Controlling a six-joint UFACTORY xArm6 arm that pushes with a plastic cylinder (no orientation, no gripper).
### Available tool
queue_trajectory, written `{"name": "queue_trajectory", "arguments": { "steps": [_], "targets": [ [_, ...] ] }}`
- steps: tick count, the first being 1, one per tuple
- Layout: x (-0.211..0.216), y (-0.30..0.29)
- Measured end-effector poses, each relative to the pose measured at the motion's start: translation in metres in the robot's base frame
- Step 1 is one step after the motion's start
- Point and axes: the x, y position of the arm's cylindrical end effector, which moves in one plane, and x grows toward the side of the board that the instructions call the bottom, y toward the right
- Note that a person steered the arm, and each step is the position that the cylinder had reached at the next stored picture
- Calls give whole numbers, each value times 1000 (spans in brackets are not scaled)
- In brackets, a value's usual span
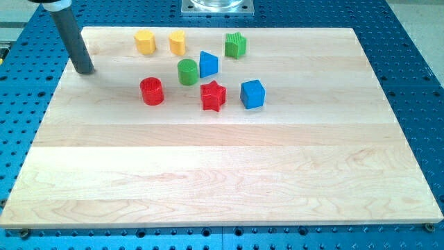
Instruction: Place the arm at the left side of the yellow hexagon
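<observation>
Two yellow blocks sit near the view's top edge of the wooden board (208, 173). The left one (177, 42) has flat sides and looks like the yellow hexagon. The right one (144, 42) has a notched top, and I cannot tell its shape for sure. My tip (84, 70) rests on the board near its top-left corner. It is well left of both yellow blocks and a little lower in the view, touching no block. No block lies between my tip and the hexagon.
Right of the hexagon is a green star (236, 45). Below the yellow blocks are a red cylinder (151, 91), a green cylinder (187, 71), a blue triangle (208, 64), a red star (213, 96) and a blue cube (252, 94). A blue perforated table surrounds the board.
</observation>
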Motion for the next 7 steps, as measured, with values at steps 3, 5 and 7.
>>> {"name": "queue_trajectory", "arguments": {
  "steps": [3,5,7],
  "targets": [
    [-30,-4],
    [-56,36],
    [-57,47]
  ]
}}
